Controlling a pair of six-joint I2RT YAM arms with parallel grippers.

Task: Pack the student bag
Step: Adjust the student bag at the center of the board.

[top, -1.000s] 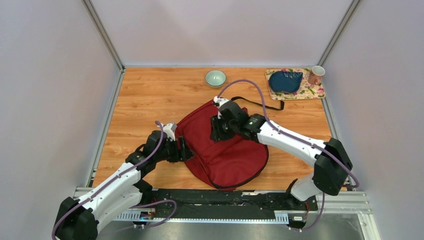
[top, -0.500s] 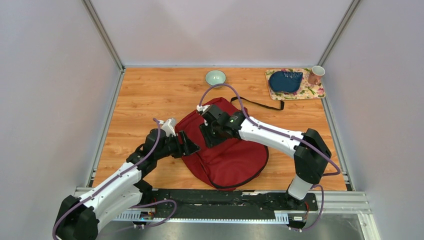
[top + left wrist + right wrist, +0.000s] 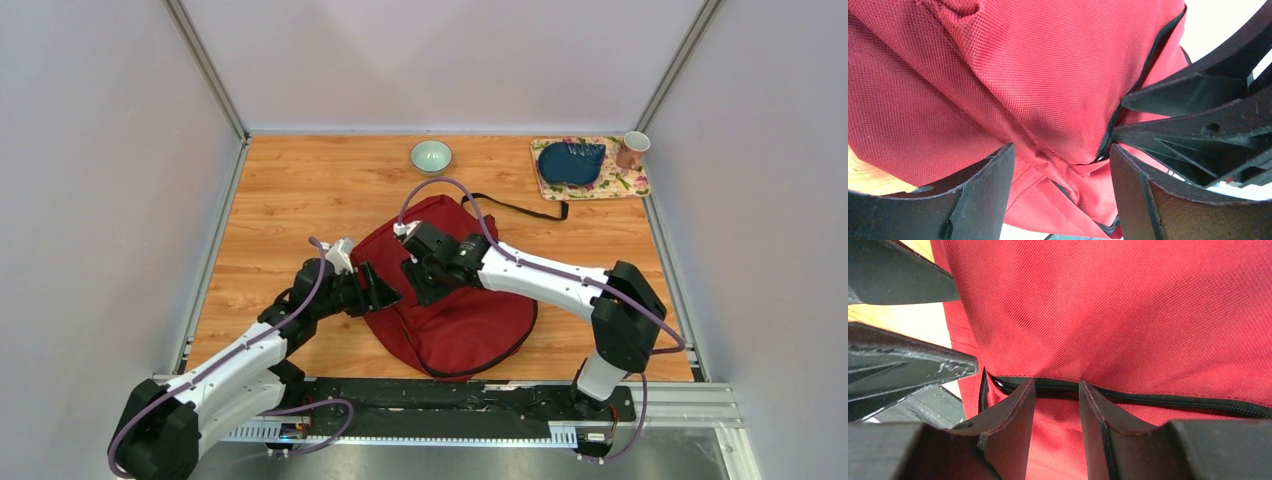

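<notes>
The student bag [image 3: 460, 315] is a dark red fabric backpack lying flat in the middle of the table, with its black zipper [image 3: 1168, 401] running along the edge. My left gripper [image 3: 388, 290] is at the bag's left edge. In the left wrist view it [image 3: 1060, 167] is open, with a fold of red fabric [image 3: 1048, 100] between its jaws. My right gripper [image 3: 424, 282] hovers over the bag just right of the left one. In the right wrist view it [image 3: 1055, 392] is open by a narrow gap, its tips at the zipper line. Each gripper's fingers show in the other's view.
A pale green bowl [image 3: 431, 156] stands at the back centre. A floral mat [image 3: 625, 185] at the back right carries a dark blue pouch [image 3: 571, 162], with a cup [image 3: 631, 150] beside it. A black strap [image 3: 520, 208] trails from the bag toward the mat.
My right gripper has moved slightly nearer over the bag, close to my left gripper. My left gripper has edged slightly right onto the bag's edge.
</notes>
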